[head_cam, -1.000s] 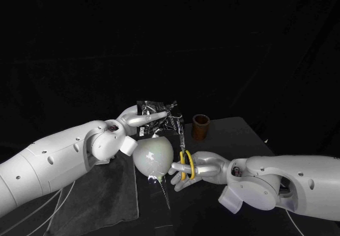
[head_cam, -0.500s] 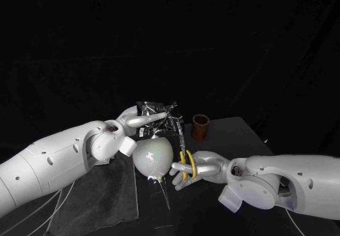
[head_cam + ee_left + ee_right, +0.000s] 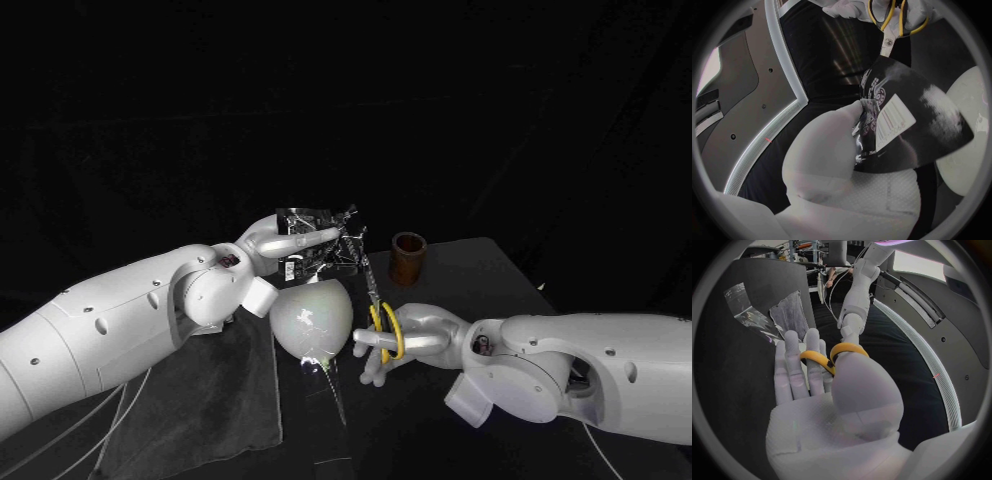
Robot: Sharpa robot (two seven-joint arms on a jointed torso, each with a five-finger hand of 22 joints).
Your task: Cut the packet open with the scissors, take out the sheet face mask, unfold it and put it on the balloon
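The balloon (image 3: 310, 318) sits on the table (image 3: 476, 262). Just above & behind it, the left hand (image 3: 289, 240) pinches the shiny packet (image 3: 307, 220) up in the air. Right beside the balloon, the right hand (image 3: 411, 338) grips the yellow scissors (image 3: 379, 325), fingers thru the loops, blade tips up at the packet's edge. A brown cup (image 3: 410, 257) stands behind the balloon. A dark cloth (image 3: 202, 400) lies on its other side.

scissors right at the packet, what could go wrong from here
1. The scissors run close beside the balloon; a slip by the right hand might puncture it.
2. The left hand holds the packet up in the air, so it may twist or slip as the blades bite.
3. Its fingers lie near the blade tips and could get nicked.
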